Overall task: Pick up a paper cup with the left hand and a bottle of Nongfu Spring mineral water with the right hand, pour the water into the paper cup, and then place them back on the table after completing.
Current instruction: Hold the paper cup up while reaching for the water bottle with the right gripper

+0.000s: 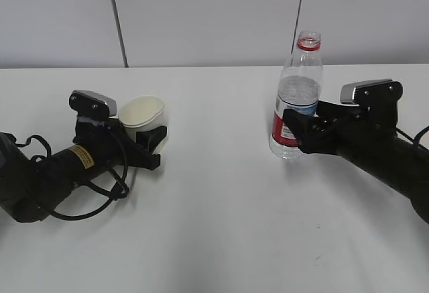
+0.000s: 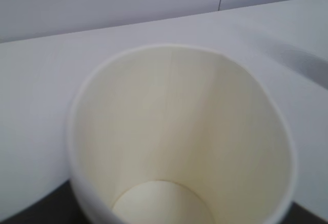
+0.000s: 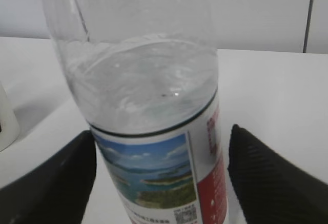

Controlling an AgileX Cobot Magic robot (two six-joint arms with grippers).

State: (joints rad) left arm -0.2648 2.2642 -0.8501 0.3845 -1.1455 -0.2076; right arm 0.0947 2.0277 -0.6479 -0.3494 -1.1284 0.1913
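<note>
An empty white paper cup (image 1: 142, 112) stands at the left of the white table (image 1: 221, 232). The left hand's gripper (image 1: 153, 128) reaches around its lower half. The cup (image 2: 179, 131) fills the left wrist view, with only dark finger bases in the bottom corners. An uncapped Nongfu Spring bottle (image 1: 295, 98) with a red and white label stands upright at the right, about half full of clear water (image 3: 148, 85). The right hand's gripper (image 1: 295, 132) brackets its label. In the right wrist view the left finger (image 3: 61, 183) meets the label (image 3: 154, 183). A thin gap shows by the right finger (image 3: 266, 178).
A grey panelled wall (image 1: 214, 18) rises behind the table's far edge. Black cables (image 1: 100, 199) loop beside the left arm. A white object's edge (image 3: 6, 121) shows at the left of the right wrist view.
</note>
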